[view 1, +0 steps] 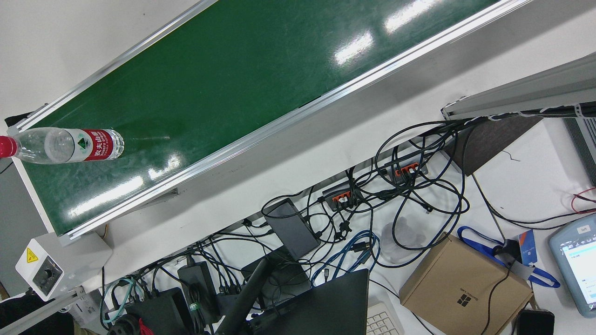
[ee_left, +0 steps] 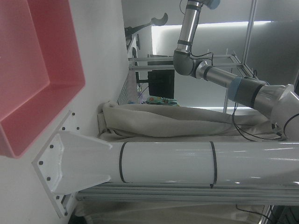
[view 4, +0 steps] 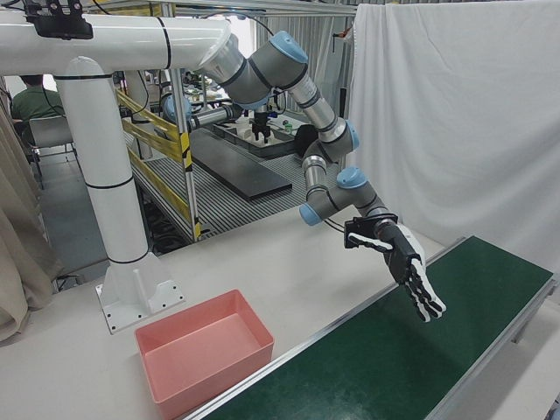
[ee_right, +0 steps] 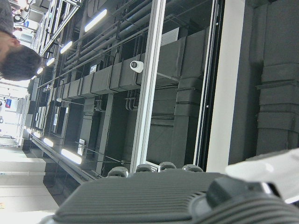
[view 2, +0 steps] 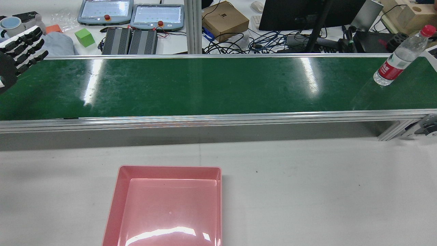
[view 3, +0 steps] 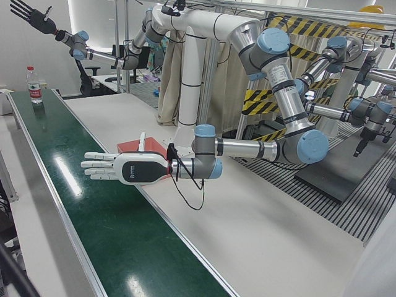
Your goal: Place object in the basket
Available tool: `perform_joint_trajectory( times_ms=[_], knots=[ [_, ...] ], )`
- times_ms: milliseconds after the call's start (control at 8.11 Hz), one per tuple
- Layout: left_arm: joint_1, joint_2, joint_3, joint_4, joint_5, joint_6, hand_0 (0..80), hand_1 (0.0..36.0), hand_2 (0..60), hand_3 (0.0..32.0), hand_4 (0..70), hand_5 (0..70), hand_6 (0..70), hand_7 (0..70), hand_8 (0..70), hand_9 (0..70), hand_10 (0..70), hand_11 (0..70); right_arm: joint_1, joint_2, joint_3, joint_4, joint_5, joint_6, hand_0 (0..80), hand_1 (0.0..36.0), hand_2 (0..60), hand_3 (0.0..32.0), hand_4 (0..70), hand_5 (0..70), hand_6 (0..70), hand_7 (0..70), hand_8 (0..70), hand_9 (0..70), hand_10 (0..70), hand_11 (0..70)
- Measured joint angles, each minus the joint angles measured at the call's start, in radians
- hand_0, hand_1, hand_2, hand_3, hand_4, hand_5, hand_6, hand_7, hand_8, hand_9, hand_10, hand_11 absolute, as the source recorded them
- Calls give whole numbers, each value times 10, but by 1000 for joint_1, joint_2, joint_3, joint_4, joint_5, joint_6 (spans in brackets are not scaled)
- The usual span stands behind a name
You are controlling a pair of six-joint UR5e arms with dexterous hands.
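A clear water bottle (view 2: 397, 61) with a red label and red cap stands upright at the right end of the green conveyor belt (view 2: 205, 85); it also shows in the front view (view 1: 65, 145) and the left-front view (view 3: 34, 83). The empty pink basket (view 2: 117, 191) sits on the white table in front of the belt. My left hand (view 2: 18, 51) is open and empty, fingers spread flat over the belt's left end, far from the bottle; it also shows in the left-front view (view 3: 120, 168) and right-front view (view 4: 411, 271). My right hand (view 3: 31, 15) is open and raised high above the bottle's end.
Aluminium rails edge the belt. Beyond it lie teach pendants (view 2: 104, 12), a green cube (view 2: 84, 37), a cardboard box (view 2: 225, 20), cables and a monitor. The white arm pedestal (view 4: 131, 289) stands behind the basket.
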Motion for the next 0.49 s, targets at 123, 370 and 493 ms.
perform_joint_trajectory(
  times_ms=[123, 370, 493],
  knots=[
    [-1, 0, 0, 0, 0, 0, 487, 17, 0, 0, 106, 29, 0, 0, 11, 1, 35, 58, 0, 0, 0, 0, 0, 0, 0, 0, 0, 0, 0, 0, 0, 0, 0, 0, 0, 0],
    [-1, 0, 0, 0, 0, 1, 485, 14, 0, 0, 105, 32, 0, 0, 13, 4, 35, 58, 0, 0, 0, 0, 0, 0, 0, 0, 0, 0, 0, 0, 0, 0, 0, 0, 0, 0],
    [-1, 1, 0, 0, 0, 1, 487, 15, 0, 0, 106, 33, 0, 0, 15, 6, 35, 59, 0, 0, 0, 0, 0, 0, 0, 0, 0, 0, 0, 0, 0, 0, 0, 0, 0, 0]
  ],
)
